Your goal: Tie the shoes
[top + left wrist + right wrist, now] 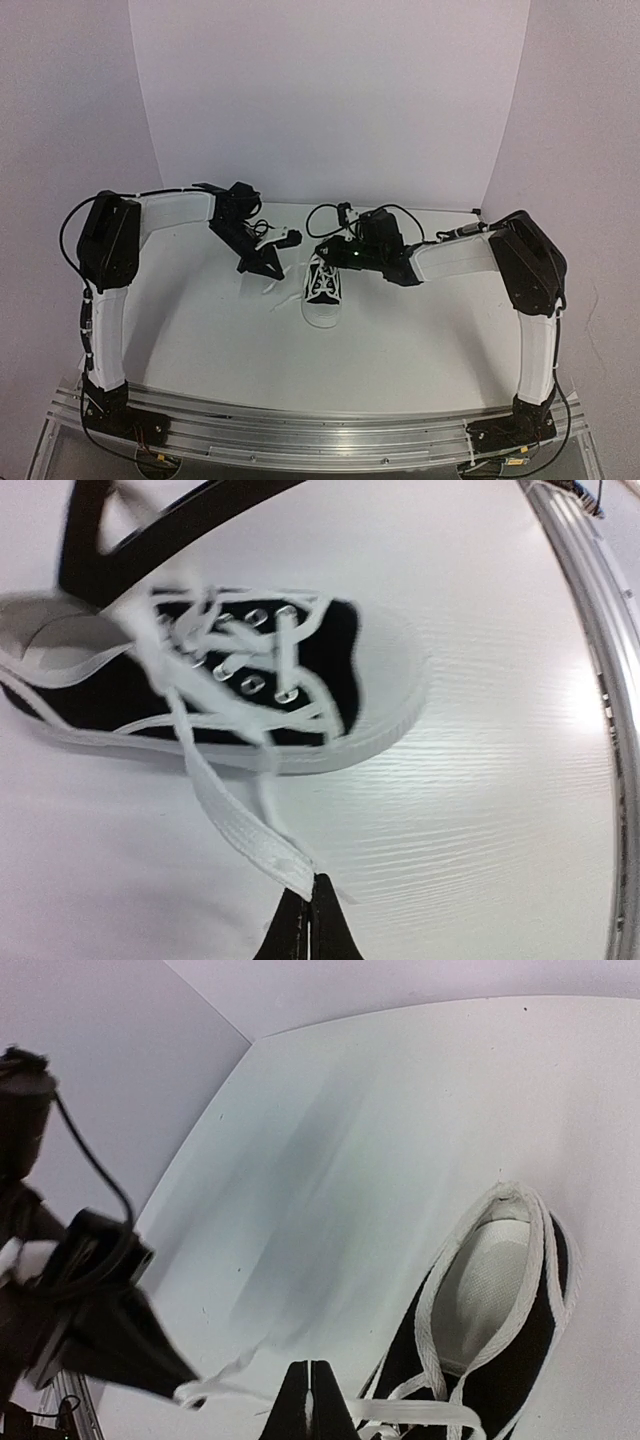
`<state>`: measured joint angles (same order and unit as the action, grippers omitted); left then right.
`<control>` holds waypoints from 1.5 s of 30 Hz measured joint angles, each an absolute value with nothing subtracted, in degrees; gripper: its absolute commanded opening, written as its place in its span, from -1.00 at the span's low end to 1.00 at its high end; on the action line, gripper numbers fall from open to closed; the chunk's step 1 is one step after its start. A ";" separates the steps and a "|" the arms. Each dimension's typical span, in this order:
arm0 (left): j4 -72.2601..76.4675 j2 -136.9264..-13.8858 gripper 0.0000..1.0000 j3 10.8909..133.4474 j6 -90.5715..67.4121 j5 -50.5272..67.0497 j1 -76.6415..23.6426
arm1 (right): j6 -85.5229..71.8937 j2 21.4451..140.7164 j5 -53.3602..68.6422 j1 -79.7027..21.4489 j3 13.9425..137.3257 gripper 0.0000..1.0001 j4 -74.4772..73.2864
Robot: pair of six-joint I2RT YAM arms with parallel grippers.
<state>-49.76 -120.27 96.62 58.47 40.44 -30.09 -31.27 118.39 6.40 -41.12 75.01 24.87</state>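
Sneaker at mid-table, not yet tied.
You have the left gripper clamped on one loose lace; the right gripper is closed beside the collar, hold unclear. Knot and bow remain.

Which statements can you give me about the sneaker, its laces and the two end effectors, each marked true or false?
1. The left end effector is shut on a white lace. True.
2. Two sneakers stand on the table. False: there is only one sneaker.
3. The sneaker has a white toe cap. True.
4. The laces are tied in a neat bow. False: they lie loose, and one is drawn out sideways, away from the sneaker.
5. The right end effector stands wide open. False: its fingers are shut together.
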 measured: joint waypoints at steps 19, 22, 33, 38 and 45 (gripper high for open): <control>-35.11 -117.18 -1.00 83.85 39.53 49.48 -39.27 | -34.09 126.47 12.04 -42.32 83.94 0.26 19.27; -32.00 -117.50 -1.00 83.64 38.17 50.43 -39.27 | -34.28 126.60 12.11 -42.43 84.14 0.37 17.33; -26.62 -117.43 -1.00 81.21 35.56 53.93 -38.56 | -34.26 119.80 7.12 -41.34 83.37 0.44 8.54; -26.12 -117.43 -1.00 80.42 35.47 53.28 -38.35 | -38.24 110.16 4.33 -41.05 80.41 0.03 3.78; -25.49 -117.43 -1.00 80.05 35.65 52.69 -38.35 | -46.76 110.17 8.72 -41.72 79.39 0.26 -1.40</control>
<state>-25.49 -117.43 80.05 35.65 52.69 -38.35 -46.76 110.17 8.72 -41.72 79.39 -1.40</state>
